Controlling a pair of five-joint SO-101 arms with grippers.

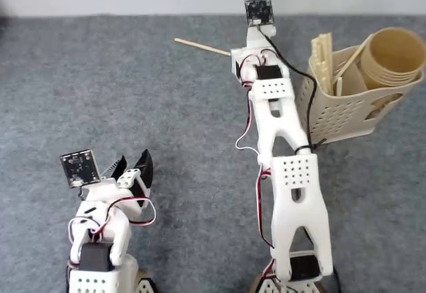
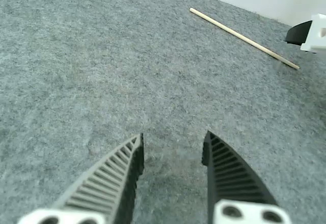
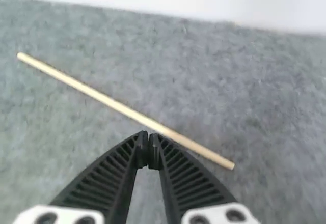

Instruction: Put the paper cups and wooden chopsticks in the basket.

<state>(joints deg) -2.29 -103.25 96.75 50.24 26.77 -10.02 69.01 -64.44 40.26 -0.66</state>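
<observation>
A wooden chopstick (image 1: 202,46) lies on the grey carpet at the far middle; it also crosses the right wrist view (image 3: 117,107) and the left wrist view (image 2: 243,38). My right gripper (image 3: 148,143) is shut, its tips above the carpet, clear of the chopstick, with nothing seen between them. In the high view the right gripper (image 1: 238,60) sits at the chopstick's right end. The cream basket (image 1: 346,116) at the far right holds stacked paper cups (image 1: 394,56) and several chopsticks (image 1: 324,60). My left gripper (image 1: 133,166) (image 2: 173,142) stands open over bare carpet at the near left.
The right arm (image 1: 286,153) stretches from the near edge up past the basket's left side, with its cable touching the basket. Grey carpet (image 1: 120,93) covers the table, with open room between the arms and at the left. A pale wall runs along the far edge.
</observation>
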